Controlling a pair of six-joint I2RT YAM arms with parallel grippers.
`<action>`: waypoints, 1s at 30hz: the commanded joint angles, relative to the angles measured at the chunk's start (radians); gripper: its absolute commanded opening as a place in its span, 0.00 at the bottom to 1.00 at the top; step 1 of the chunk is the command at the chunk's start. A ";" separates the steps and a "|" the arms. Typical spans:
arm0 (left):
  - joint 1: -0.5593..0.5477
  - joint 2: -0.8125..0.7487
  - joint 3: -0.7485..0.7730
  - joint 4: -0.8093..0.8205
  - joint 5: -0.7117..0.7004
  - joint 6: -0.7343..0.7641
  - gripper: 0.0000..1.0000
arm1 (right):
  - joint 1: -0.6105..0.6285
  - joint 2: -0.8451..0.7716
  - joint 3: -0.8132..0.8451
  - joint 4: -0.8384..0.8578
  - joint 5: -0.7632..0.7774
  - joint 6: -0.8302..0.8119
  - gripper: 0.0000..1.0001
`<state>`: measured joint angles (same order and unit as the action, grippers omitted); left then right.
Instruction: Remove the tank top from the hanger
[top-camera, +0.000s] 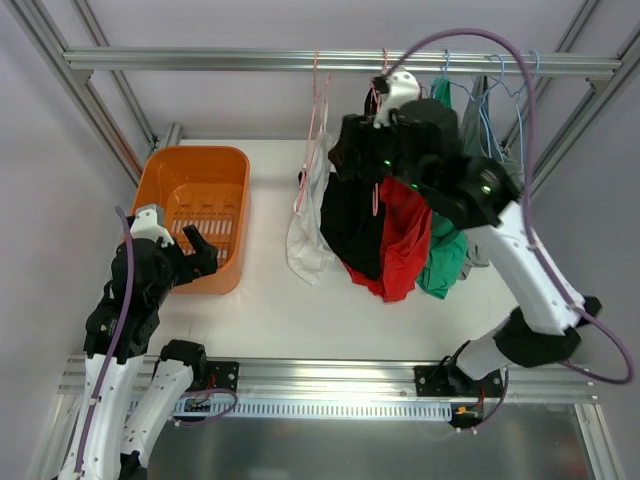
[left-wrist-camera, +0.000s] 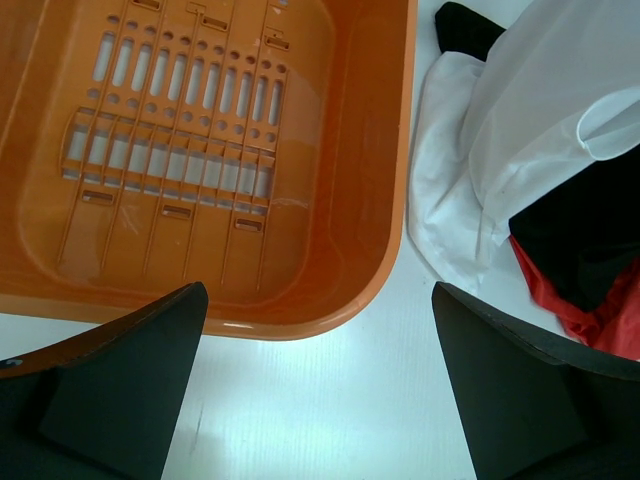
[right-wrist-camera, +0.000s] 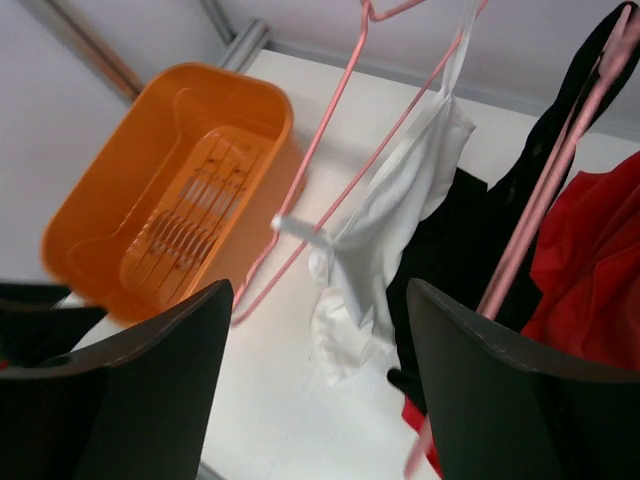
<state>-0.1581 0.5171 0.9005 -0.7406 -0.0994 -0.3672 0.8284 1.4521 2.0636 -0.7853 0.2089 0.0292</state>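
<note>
Right fingers (right-wrist-camera: 150, 390): spread wide, pinching nothing.
Right gripper (right-wrist-camera: 320, 300): raised near the rail (top-camera: 200, 58), facing the white tank top (right-wrist-camera: 390, 220), apparently not touching it.
Tank top: hangs by a strap from the tilted pink hanger (right-wrist-camera: 332, 100), beside the black garment (top-camera: 350, 225) and the red garment (top-camera: 405, 235).
Left fingers (left-wrist-camera: 120, 380): apart, empty.
Left gripper (left-wrist-camera: 320, 290): hovers over the near rim of the orange basket (left-wrist-camera: 395, 200).
Done: apparently only the approach.
Left: grasp the top, slip its strap off the hanger.
</note>
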 joint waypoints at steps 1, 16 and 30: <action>-0.001 0.009 -0.012 0.024 0.041 -0.004 0.99 | 0.026 0.161 0.139 0.038 0.205 -0.012 0.74; -0.003 0.051 -0.014 0.026 0.098 0.008 0.99 | 0.032 0.465 0.311 0.116 0.309 0.057 0.43; -0.003 0.038 -0.015 0.032 0.098 0.011 0.98 | 0.031 0.407 0.236 0.173 0.346 0.104 0.02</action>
<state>-0.1577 0.5606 0.8890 -0.7376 -0.0219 -0.3660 0.8547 1.9167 2.3089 -0.6682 0.5228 0.1081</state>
